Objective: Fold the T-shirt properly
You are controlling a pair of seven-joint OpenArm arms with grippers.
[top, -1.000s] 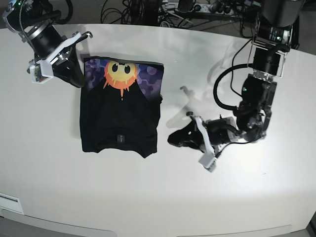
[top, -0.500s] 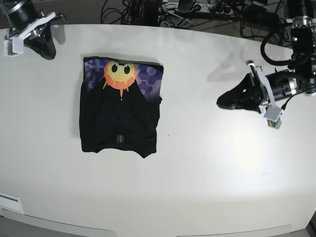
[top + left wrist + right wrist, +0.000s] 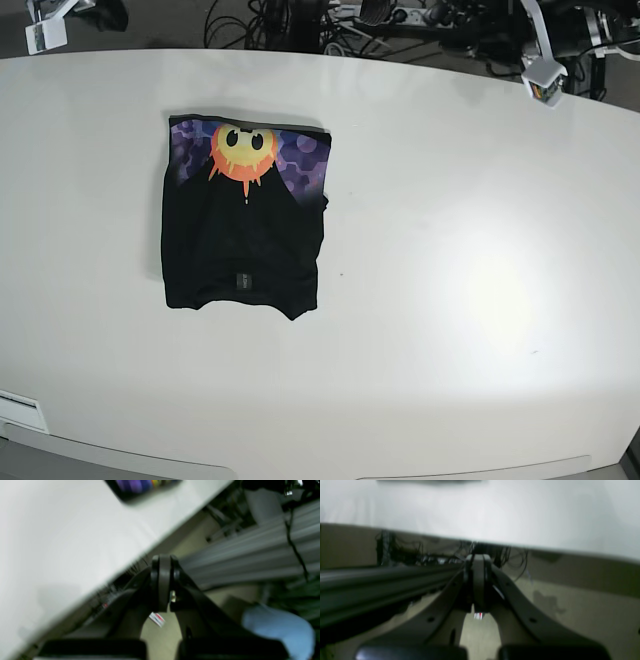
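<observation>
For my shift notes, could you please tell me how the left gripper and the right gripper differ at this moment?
In the base view, the left gripper sits past the table's far right corner, the right gripper past its far left. The left wrist view catches the T-shirt's purple print; the right wrist view catches just the shirt's dark edge. Both are shut and empty.

place: robotics lab | evidence: white table [image 3: 450,300] — cable tangle [image 3: 300,25] behind it

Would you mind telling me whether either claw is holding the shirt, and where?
Neither: both claws are shut on nothing, and the shirt lies free on the table.
</observation>
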